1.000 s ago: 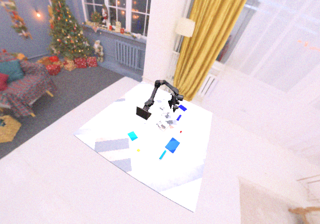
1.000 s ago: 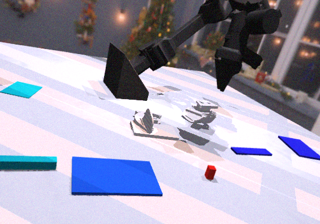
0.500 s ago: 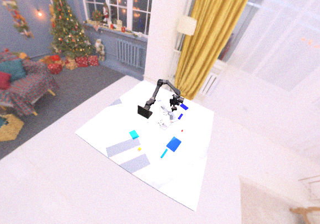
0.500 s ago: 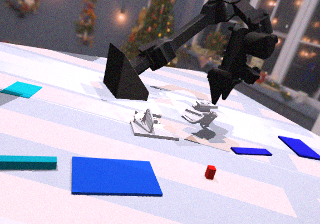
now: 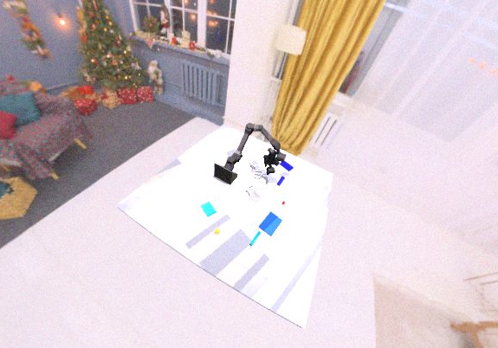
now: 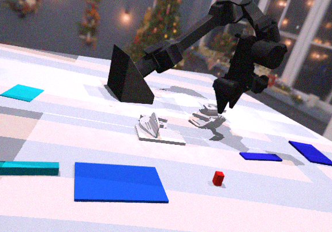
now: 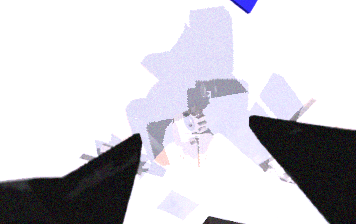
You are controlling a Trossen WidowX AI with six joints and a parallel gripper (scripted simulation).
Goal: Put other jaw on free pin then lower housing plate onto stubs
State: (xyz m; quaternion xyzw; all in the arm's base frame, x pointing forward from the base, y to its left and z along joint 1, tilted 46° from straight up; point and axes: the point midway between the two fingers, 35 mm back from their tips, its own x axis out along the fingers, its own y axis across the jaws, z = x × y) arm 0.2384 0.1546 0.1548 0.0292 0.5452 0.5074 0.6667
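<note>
A white base (image 6: 171, 139) lies on the table with a pale toothed jaw (image 6: 154, 127) standing on it. More pale loose parts (image 6: 206, 116) (image 5: 255, 170) lie behind and to the right of it in the exterior view; washed-out light makes it hard to tell jaw from housing plate. My gripper (image 6: 226, 110) (image 5: 270, 171) (image 7: 195, 129) is open and empty, pointing down just above those loose parts. In the wrist view one pale part (image 7: 199, 124) shows below, between the fingertips. The pins and the mesh of the teeth cannot be made out.
A large blue plate (image 6: 119, 183) (image 5: 270, 223), a teal bar (image 6: 22, 168), a red block (image 6: 218, 178) and a yellow block (image 5: 217, 231) lie toward the front. Two dark blue plates (image 6: 260, 156) (image 6: 312, 153) lie to the right. A cyan plate (image 6: 22, 92) lies left of the black arm mount (image 6: 130, 81).
</note>
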